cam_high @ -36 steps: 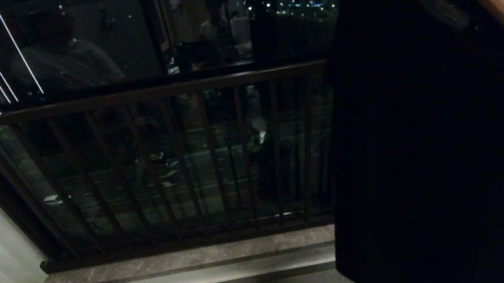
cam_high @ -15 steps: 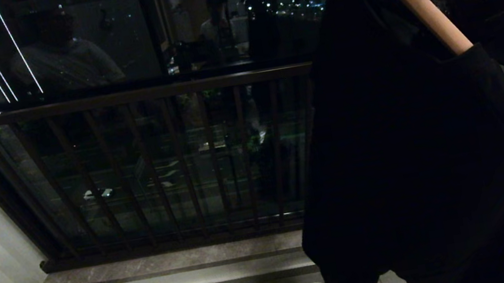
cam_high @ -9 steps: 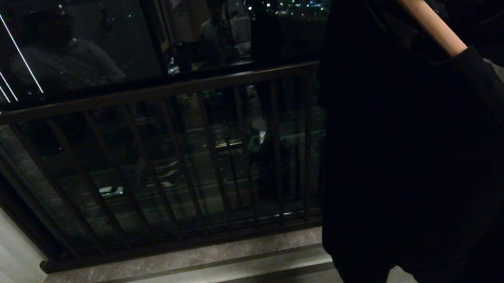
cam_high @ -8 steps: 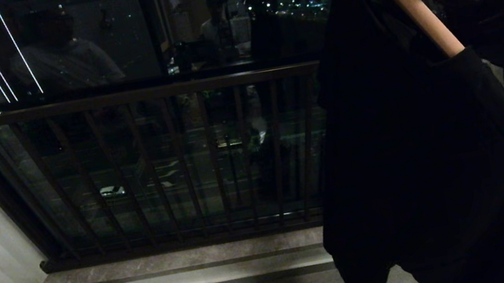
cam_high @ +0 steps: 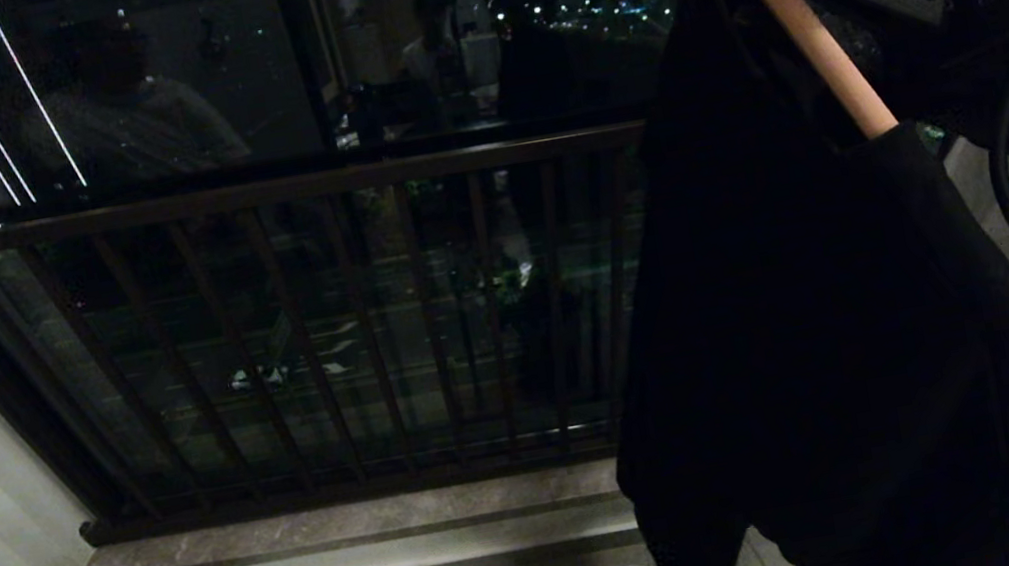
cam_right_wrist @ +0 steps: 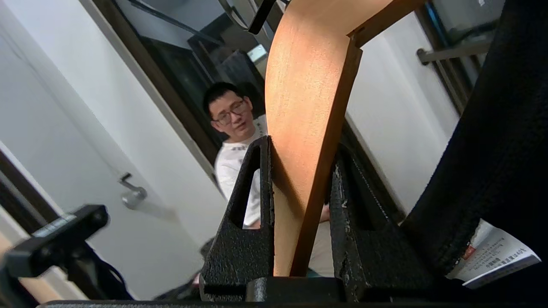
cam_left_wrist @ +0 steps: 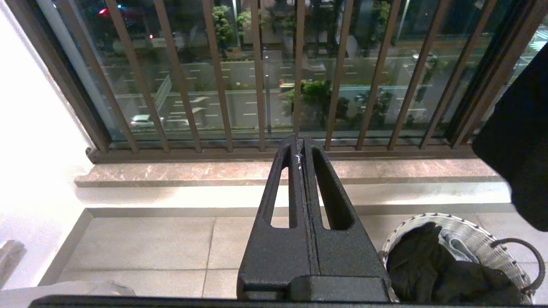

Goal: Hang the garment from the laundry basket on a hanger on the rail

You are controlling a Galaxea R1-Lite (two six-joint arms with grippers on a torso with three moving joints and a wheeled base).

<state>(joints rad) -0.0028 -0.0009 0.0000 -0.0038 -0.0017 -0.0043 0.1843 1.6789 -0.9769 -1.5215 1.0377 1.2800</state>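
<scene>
- Gripping the wooden hanger (cam_right_wrist: 306, 128), our right pincer (cam_right_wrist: 299, 147) has both fingers pressed on its flat arm, upper right in the head view.
- We see the black garment (cam_high: 835, 322) draped on that hanger, hanging below the pincer.
- We see the laundry basket (cam_left_wrist: 460, 229) on the floor well beneath it, dark clothes inside.
- Our left pincer (cam_left_wrist: 302, 143) is closed, empty, pointing at the balustrade (cam_left_wrist: 257, 77).
- A person (cam_right_wrist: 233, 141) stands beyond the right pincer.
</scene>
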